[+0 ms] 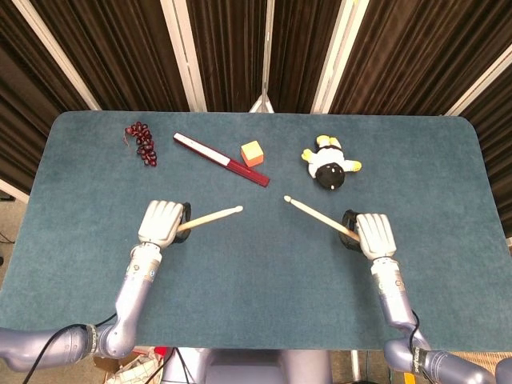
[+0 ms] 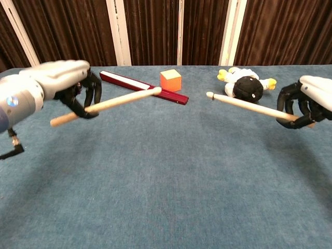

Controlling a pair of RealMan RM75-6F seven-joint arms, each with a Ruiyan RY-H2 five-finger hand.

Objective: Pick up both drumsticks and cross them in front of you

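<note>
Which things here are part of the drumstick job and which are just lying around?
Part of the job:
left drumstick, held by left hand
right drumstick, held by right hand

Lying about:
grapes
red case
orange cube
plush toy

Along the table's [image 1: 448, 320] far edge lie purple grapes [image 1: 142, 143], a red folded fan [image 1: 222, 160], an orange cube [image 1: 252, 153] and a plush toy [image 1: 330, 166].

I count two drumsticks [image 1: 210, 218] [image 1: 316, 216], one grape bunch [image 1: 143, 142], one red bar [image 1: 222, 159], one orange cube [image 1: 252, 153], one plush toy [image 1: 330, 166], two hands [image 1: 162, 222] [image 1: 374, 235].
</note>
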